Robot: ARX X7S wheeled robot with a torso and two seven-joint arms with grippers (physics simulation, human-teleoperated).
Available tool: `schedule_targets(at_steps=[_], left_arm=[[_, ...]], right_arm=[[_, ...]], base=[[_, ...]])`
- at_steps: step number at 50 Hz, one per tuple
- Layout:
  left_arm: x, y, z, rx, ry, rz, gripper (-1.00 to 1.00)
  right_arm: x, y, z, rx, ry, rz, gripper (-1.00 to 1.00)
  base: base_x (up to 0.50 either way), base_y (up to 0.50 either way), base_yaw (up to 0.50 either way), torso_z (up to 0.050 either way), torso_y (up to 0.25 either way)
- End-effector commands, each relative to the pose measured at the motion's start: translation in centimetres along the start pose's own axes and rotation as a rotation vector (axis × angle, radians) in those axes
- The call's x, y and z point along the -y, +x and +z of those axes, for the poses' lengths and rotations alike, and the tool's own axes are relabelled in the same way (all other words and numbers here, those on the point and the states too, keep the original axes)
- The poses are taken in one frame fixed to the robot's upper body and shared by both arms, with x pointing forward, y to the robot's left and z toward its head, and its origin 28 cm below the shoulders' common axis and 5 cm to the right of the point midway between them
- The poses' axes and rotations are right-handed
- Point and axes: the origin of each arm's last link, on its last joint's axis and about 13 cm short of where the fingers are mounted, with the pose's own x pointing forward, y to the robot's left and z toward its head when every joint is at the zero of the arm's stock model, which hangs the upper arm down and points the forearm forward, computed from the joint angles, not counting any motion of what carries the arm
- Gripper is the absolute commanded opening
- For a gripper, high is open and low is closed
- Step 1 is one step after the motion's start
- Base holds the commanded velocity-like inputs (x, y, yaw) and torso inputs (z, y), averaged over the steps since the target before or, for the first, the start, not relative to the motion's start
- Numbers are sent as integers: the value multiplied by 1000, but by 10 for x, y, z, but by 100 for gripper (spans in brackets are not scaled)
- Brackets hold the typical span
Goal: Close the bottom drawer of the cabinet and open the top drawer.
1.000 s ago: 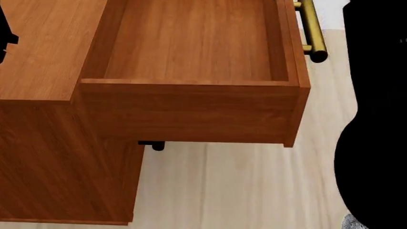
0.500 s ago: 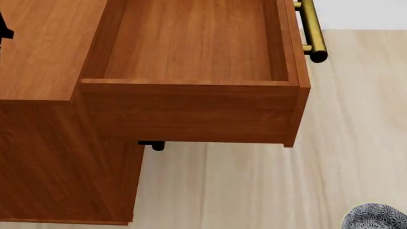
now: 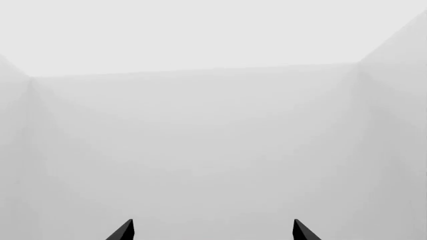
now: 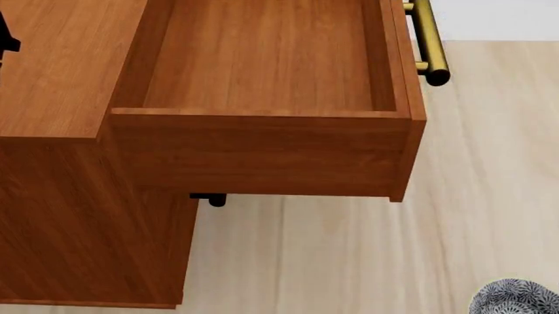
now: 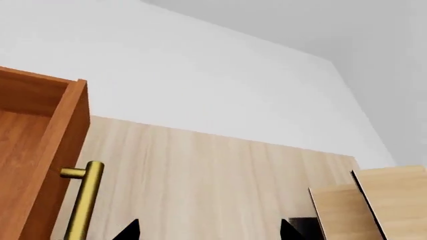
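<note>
The top drawer [image 4: 262,85] stands pulled out of the cabinet [image 4: 61,78], its brass handle [image 5: 83,200] running lengthwise just beside the spread, empty right claw [image 5: 210,231], the nearer one.

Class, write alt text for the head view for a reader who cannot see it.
A reddish-brown wooden top drawer stands pulled far out of the cabinet, its plain tray empty. Its brass bar handle juts from the drawer front over a pale plank floor. No gripper shows in this view.
</note>
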Motion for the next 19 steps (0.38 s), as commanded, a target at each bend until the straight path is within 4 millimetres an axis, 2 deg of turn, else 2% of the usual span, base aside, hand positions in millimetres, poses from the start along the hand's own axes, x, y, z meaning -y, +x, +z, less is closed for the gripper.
schedule_targets(at_steps=[1, 19], left_arm=[[1, 0, 1, 3, -1, -4, 100], [4, 1, 1, 2, -2, -17, 100]], right_arm=[[9, -21, -22, 7, 37, -27, 100], [25, -38, -63, 14, 117, -46, 100]], base=[[0, 0, 0, 0, 0], [0, 0, 0, 0, 0]])
